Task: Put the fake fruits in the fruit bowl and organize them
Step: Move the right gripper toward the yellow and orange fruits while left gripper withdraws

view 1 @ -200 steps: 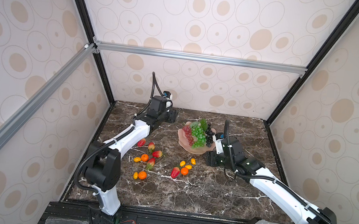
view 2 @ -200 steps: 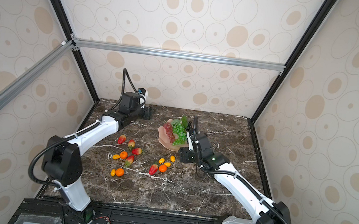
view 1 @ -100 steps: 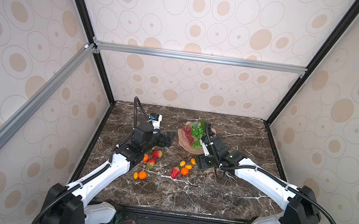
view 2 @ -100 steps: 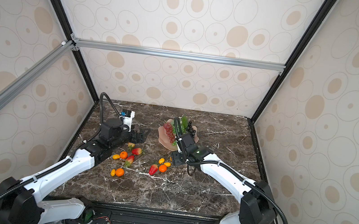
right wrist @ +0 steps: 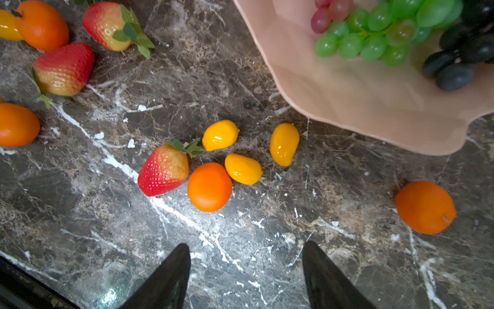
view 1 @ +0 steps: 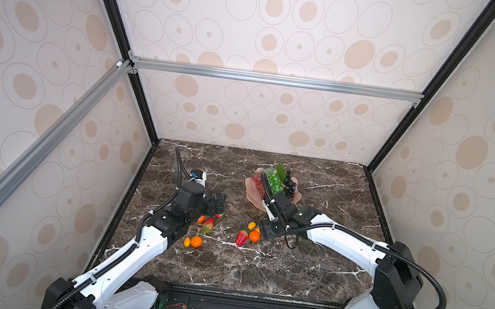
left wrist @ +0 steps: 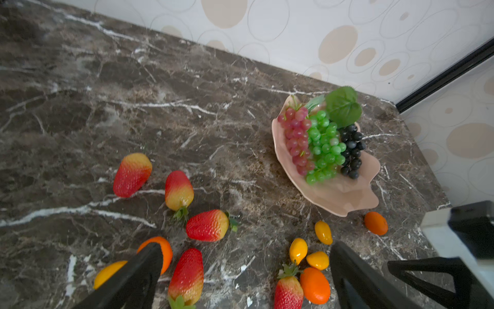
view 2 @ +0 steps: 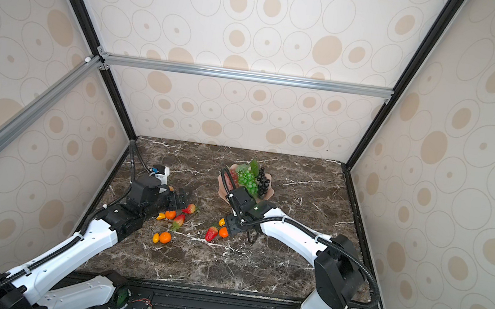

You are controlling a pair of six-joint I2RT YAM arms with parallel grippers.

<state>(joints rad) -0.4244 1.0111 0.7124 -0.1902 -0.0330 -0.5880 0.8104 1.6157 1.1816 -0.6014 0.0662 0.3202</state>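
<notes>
While both arms reached low over the dark marbled tabletop point(view 1: 224, 269), neither held anything. The left pincer point(left wrist: 246, 247) stood wide, its black fingers point(left wrist: 139, 275) spread above loose fruit, with a long strawberry point(left wrist: 187, 273) lying between them and a half-hidden tangerine point(left wrist: 165, 251) behind one finger. The right pincer point(right wrist: 246, 246) was parted too and empty, hanging over bare marble just short of a small cluster: a cluster strawberry point(right wrist: 164, 171) and a cluster tangerine point(right wrist: 209, 187) touching each other, with three yellow-orange ovals point(right wrist: 243, 168) close beside them. A lone tangerine point(right wrist: 425, 207) lay apart from that cluster, near the bowl's rim.

The fruit bowl point(view 1: 254, 192) sat toward the back of the tabletop, right of centre in both top views. It carried a red grape bunch point(left wrist: 295, 139), a green grape bunch point(left wrist: 324, 144) and a black grape bunch point(left wrist: 351, 149) side by side, with a green leaf point(left wrist: 343, 105) at their far end; the nearer part of the bowl was bare. All the other fake fruits point(view 2: 179, 221) lay on the tabletop outside the bowl, scattered between the two pincers and in front of the left one.
</notes>
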